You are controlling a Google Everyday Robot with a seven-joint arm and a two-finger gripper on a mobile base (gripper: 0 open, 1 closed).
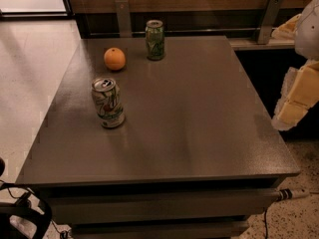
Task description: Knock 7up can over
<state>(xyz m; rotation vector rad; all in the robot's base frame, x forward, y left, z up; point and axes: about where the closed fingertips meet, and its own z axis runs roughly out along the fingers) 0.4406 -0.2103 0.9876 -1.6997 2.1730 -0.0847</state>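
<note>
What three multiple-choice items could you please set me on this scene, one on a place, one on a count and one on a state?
1. Where on the table does the 7up can stand?
A) towards the left, nearer the camera than the orange
B) in the far right corner
C) dead centre

2. How many cans are on the table?
A) one
B) two
C) four

3. How is the 7up can placed?
A) lying on its side
B) crushed flat
C) upright

Answers:
1 A, it stands left of the middle with the orange behind it.
2 B, there are the 7up can and the green can near the far edge.
3 C, its silver top faces up; the gripper is off the table's right side, apart from it.
</note>
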